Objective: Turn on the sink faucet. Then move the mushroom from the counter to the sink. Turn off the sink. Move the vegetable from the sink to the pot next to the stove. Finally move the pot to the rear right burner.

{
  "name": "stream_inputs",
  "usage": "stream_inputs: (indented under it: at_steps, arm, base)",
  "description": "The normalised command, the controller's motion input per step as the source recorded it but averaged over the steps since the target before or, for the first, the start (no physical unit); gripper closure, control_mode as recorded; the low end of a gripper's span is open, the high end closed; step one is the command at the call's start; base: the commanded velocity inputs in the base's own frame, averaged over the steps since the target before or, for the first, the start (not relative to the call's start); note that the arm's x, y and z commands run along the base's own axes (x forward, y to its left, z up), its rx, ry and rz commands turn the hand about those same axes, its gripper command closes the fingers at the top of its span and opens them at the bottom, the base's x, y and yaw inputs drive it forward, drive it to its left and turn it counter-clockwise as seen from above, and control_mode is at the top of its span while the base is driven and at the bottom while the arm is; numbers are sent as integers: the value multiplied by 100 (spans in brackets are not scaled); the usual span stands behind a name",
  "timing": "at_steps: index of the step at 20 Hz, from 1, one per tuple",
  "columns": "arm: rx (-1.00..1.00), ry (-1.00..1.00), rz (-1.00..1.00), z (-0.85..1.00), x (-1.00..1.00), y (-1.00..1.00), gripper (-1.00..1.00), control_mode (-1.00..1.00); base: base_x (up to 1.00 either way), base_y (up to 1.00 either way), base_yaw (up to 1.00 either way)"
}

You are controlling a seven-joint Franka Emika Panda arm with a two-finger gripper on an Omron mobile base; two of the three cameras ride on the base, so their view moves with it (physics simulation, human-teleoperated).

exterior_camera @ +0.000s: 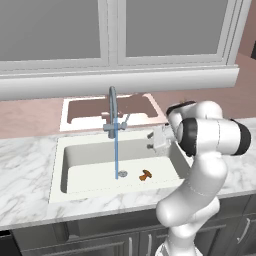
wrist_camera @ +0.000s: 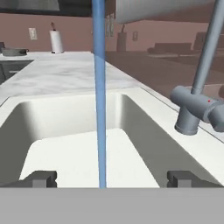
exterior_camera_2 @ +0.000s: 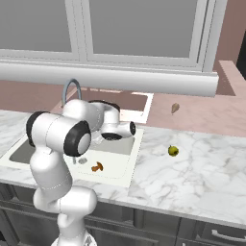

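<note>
1. Currently, a blue stream of water (exterior_camera: 116,150) runs from the grey faucet (exterior_camera: 112,107) into the white sink (exterior_camera: 70,150).
2. Inside the basin, a small brown mushroom (exterior_camera: 145,174) lies on the floor just right of the drain (exterior_camera: 122,173).
3. At the sink's right rim, the tool (wrist_camera: 111,178) hovers released, fingertips (wrist_camera: 41,178) wide apart, grasping nothing.
4. Further right on the marble worktop (exterior_camera_2: 202,168) sits a small green fruit (exterior_camera_2: 173,151), well apart from the sink.
</note>
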Motion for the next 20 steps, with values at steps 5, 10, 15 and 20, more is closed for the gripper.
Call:
stream_inputs:
  at_steps: [5, 10, 15, 20]
  arm:
    - [12, -1, 9, 1, 10, -5, -100, -100]
    - [10, 0, 3, 0, 24, 0, -100, -100]
    - [3, 0, 0, 0, 43, 9, -100, -100]
    - [3, 0, 0, 0, 43, 10, -100, -100]
  base:
    - [0, 0, 0]
    - [0, 0, 0]
    - [0, 0, 0]
    - [0, 0, 0]
